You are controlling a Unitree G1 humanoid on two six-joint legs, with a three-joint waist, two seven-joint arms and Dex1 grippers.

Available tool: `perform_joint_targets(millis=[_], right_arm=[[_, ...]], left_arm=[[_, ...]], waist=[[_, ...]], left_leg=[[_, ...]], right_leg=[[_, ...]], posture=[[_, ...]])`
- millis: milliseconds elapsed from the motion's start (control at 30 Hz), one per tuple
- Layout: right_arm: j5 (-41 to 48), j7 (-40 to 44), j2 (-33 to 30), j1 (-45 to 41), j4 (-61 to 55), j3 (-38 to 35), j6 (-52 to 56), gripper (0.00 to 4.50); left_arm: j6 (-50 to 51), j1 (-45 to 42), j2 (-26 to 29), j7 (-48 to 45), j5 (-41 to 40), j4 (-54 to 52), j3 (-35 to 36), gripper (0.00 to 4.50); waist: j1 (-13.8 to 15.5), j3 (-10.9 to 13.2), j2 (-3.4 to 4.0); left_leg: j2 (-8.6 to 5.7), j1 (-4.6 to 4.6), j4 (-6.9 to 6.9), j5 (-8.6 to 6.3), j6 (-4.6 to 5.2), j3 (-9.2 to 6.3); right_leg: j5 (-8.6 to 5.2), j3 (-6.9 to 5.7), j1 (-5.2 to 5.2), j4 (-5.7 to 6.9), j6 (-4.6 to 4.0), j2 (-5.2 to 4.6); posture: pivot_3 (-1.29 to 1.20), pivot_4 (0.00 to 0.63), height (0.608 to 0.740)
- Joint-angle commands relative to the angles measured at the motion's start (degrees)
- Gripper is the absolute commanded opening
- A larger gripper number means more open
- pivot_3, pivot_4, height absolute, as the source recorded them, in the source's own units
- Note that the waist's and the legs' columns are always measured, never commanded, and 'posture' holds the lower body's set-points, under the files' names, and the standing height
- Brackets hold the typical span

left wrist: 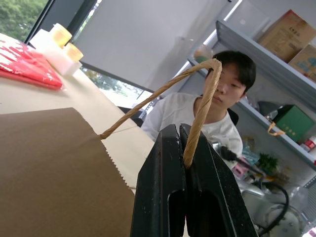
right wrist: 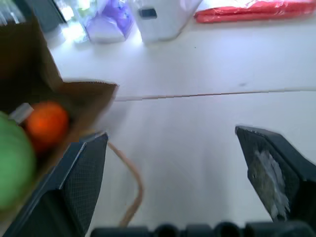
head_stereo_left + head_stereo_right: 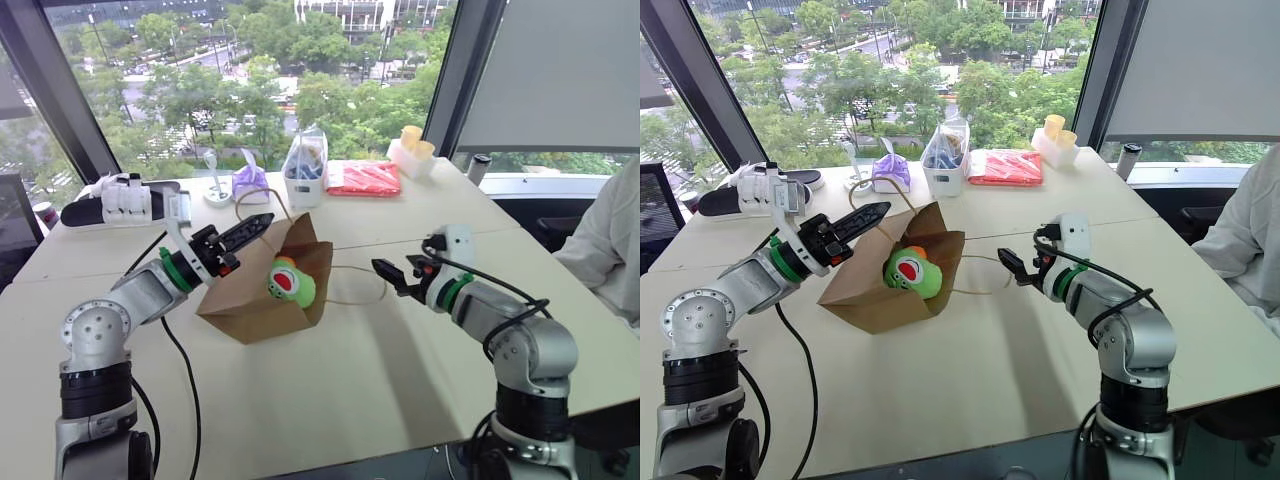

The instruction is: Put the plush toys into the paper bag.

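Paper bag handle pinched in left gripper; right gripper jaws wide, empty.

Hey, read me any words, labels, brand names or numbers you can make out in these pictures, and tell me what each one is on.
No text reads clearly.
Cardboard box on the shelf: printed line, too small to read.
White container on the table: dark mark, blurred.
Paper bag: plain, no print.

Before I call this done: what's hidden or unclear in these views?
- Orange plush toy: blurred in the right wrist view; behind the green plush toy in the head views, so its depth inside the paper bag is unclear.
- Bag's far handle: end cut off behind the left tool.
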Motion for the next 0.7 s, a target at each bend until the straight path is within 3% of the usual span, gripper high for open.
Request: perform_joint_targets(millis=[33, 233, 333, 567, 700], right_arm=[[6.67, -1.77, 5.61, -1.03, -4.47, -7.85, 10.58, 4.43], [7.79, -4.99, 11.23, 0.34, -6.61, -9.82, 14.54, 4.43], [8.92, -5.69, 13.16, -0.49, -6.41, -11.30, 12.23, 3.64], [10.48, -6.02, 12.92, -0.62, -5.53, -10.02, 9.28, 0.02], [11.54, -6.46, 12.40, -0.85, -4.96, -9.68, 8.39, 0.02]], left_arm=[[-0.67, -0.39, 0.52, -0.94, -0.77, -0.72, 0.33, 0.00], [-0.57, -0.23, 0.37, -1.18, -0.64, -1.09, -0.16, 0.00], [-0.56, -0.26, 0.43, -1.28, -0.55, -1.09, -0.24, 0.00], [-0.37, -0.33, 0.52, -1.94, -0.11, -0.99, -0.77, 0.00], [-0.30, -0.67, 0.98, -2.89, 0.53, -0.69, -1.34, 0.00]], waist=[[0.08, 0.01, 0.01], [-0.06, 0.01, 0.02], [-0.22, 0.01, 0.02], [-0.19, 0.01, 0.02], [-0.19, 0.01, 0.03]], left_leg=[[0.00, 0.00, 0.00, -0.01, 0.01, 0.00], [-0.06, 0.01, -0.04, -0.02, 0.03, -0.02], [-0.05, 0.01, -0.05, -0.02, 0.03, -0.01], [-0.05, 0.01, -0.05, -0.02, 0.03, 0.00], [-0.05, 0.01, -0.05, -0.02, 0.03, 0.00]], right_leg=[[0.00, 0.00, 0.01, -0.01, 0.00, 0.00], [0.00, 0.00, 0.00, 0.00, 0.00, -0.03], [0.00, 0.00, -0.02, 0.01, 0.00, -0.02], [0.00, 0.00, -0.03, 0.01, 0.00, -0.02], [0.00, 0.00, -0.02, 0.01, 0.00, -0.02]], posture=[[0.00, 0.150, 0.740], [0.00, 0.150, 0.740], [0.00, 0.150, 0.740], [0.00, 0.150, 0.740], [0.00, 0.150, 0.740]])
